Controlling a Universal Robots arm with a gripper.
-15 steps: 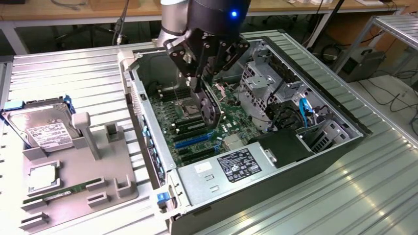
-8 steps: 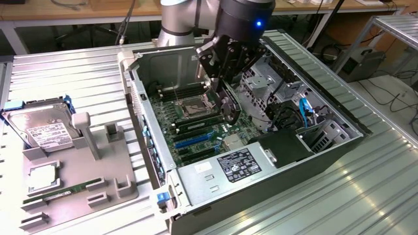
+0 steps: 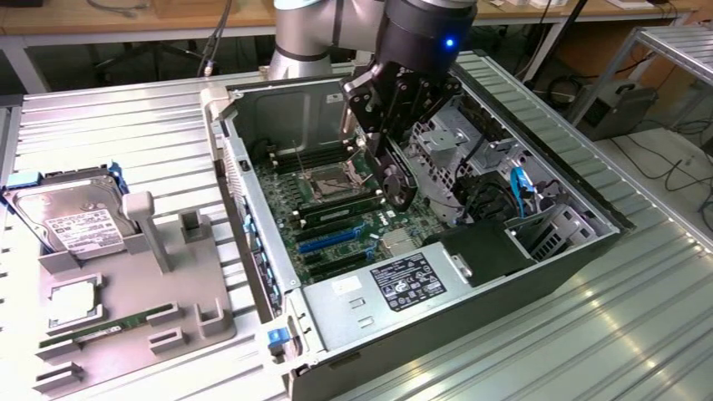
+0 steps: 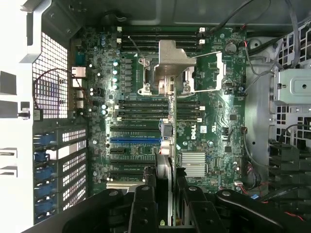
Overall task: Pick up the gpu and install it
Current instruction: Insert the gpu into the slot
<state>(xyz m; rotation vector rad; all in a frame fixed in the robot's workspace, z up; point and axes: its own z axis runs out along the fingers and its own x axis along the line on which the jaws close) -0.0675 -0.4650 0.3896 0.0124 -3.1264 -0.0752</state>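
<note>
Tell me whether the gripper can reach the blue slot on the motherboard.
Probably yes. The case is open, the gripper hangs right above the motherboard with the gpu apparently held edge-on, and nothing lies across the blue slot.

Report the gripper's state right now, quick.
Gripper: closed on the gpu, which it holds edge-on over the motherboard.
</note>
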